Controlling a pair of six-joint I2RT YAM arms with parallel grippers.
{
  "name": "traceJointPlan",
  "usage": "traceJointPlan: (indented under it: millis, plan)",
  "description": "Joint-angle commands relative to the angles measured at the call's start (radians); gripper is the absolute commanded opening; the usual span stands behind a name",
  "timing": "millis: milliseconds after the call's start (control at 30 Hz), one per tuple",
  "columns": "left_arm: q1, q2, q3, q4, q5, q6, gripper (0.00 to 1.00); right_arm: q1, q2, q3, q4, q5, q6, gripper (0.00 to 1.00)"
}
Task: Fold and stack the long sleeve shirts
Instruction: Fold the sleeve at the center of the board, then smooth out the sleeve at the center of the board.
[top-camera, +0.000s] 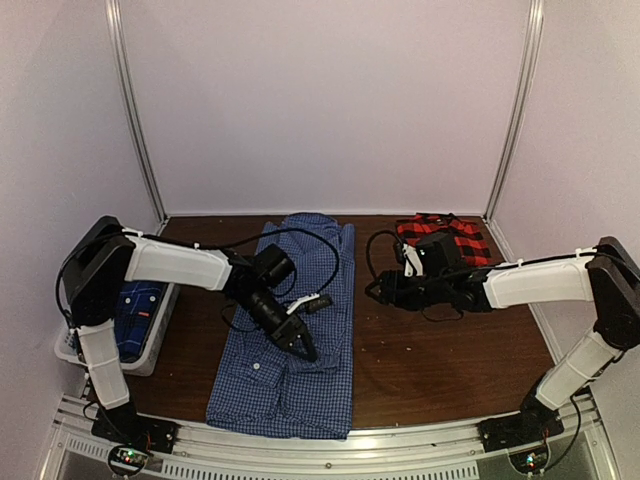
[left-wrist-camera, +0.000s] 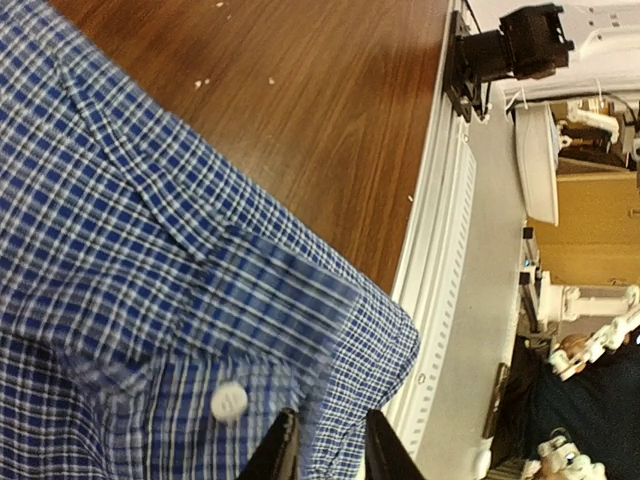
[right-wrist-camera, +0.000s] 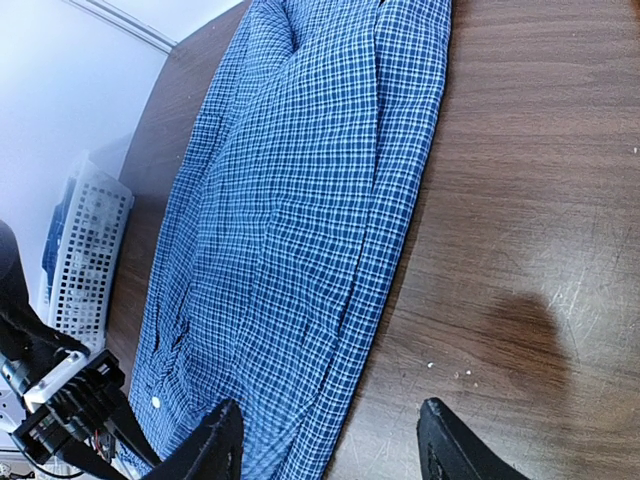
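The blue-and-white gingham shirt (top-camera: 285, 400) lies flat and lengthwise on the table (top-camera: 450, 350), right under my left gripper (top-camera: 303, 348) and just to the left of my right gripper (top-camera: 375, 292). I judge it lies spread there so I can fold it. The red-and-black plaid shirt (top-camera: 465, 235), already bundled, sits behind my right gripper. A darker blue shirt (top-camera: 135, 310) waits in the basket (top-camera: 150, 362), right beside the base of my left arm; most of it is hidden by the basket wall.

From my left wrist, the fingers stand a little apart, low over a buttoned flap near the shirt's edge, the button (left-wrist-camera: 229, 401) just beside them. Only the tips show in the frame, so I cannot tell whether any cloth is pinched between them.

From my right wrist, the jaws are spread wide with nothing in them, hovering over the shirt's edge and the bare wood. The far collar end runs out of frame.
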Motion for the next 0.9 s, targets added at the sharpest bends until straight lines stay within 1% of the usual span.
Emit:
traceJointPlan:
  millis: [0, 33, 133, 200, 400, 500, 667, 867]
  plan:
    - [-0.012, 0.007, -0.009, 0.007, -0.029, -0.017, 0.28, 0.007, 0.001, -0.011, 0.029, -0.005, 0.010, 0.61]
    - [-0.012, 0.003, -0.007, 0.014, -0.035, -0.023, 0.31, 0.007, 0.001, -0.010, 0.029, -0.004, 0.010, 0.61]
    - [-0.010, -0.033, 0.007, 0.055, -0.076, -0.066, 0.48, 0.008, -0.002, -0.007, 0.022, 0.000, 0.007, 0.61]
    - [-0.005, -0.055, 0.033, 0.069, -0.133, -0.098, 0.53, 0.007, -0.008, -0.004, 0.011, 0.005, 0.001, 0.61]
    - [0.065, -0.089, 0.152, 0.086, -0.318, -0.174, 0.52, 0.007, -0.025, 0.001, -0.013, 0.023, -0.010, 0.61]
    - [0.108, -0.075, 0.210, 0.092, -0.423, -0.197, 0.49, 0.007, -0.038, -0.005, -0.020, 0.029, -0.010, 0.61]
    - [0.171, 0.009, 0.321, 0.102, -0.508, -0.193, 0.48, 0.007, -0.078, -0.016, -0.040, 0.038, -0.012, 0.62]
    - [0.215, 0.158, 0.532, 0.087, -0.556, -0.134, 0.48, 0.007, -0.135, -0.029, -0.086, 0.063, -0.019, 0.62]
